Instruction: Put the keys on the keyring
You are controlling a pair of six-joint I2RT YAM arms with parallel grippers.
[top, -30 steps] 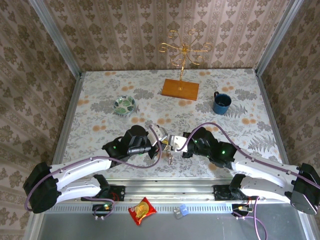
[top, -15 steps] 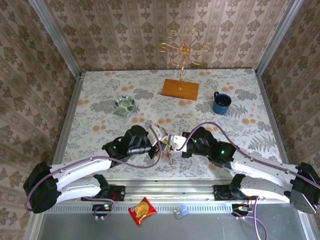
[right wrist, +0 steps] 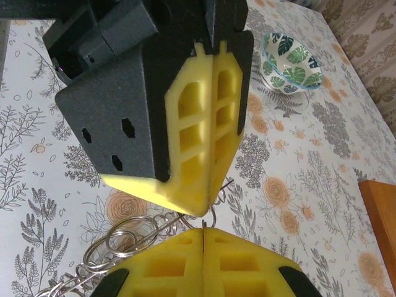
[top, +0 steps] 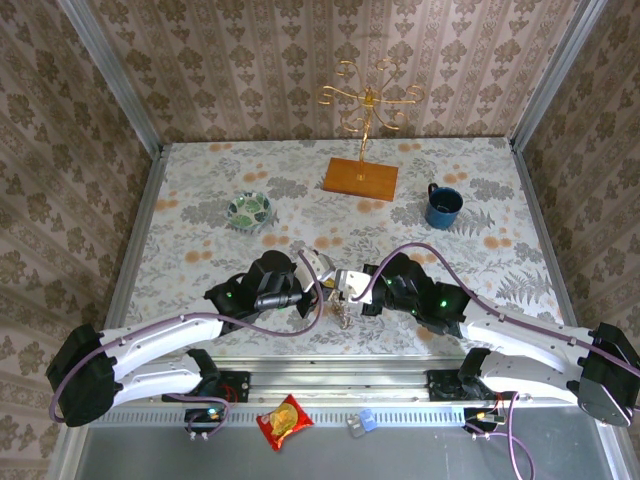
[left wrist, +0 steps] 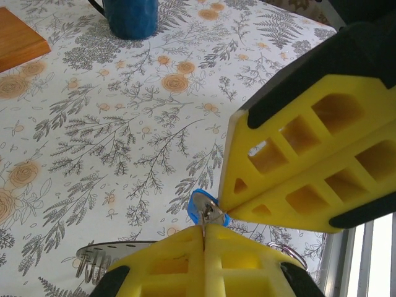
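The task looks mid-way, with the threading in hand and not finished. Well left of the mug [top: 443, 206] and nearer the arms' bases, the two grippers meet tip to tip above the worktop [top: 190, 250]. The left gripper [left wrist: 204, 234] is closed, with the keyring's wire pinched at its tips and the blue key's plastic head showing just past them. The right gripper [right wrist: 204, 230] is closed too, on the blue key, and the keyring's other loops and chain hang just beside and below its tips. I cannot tell whether the blue key's hole has taken the wire yet. The hanging bunch shows no green key on it. I judge at least one key is left to seat.
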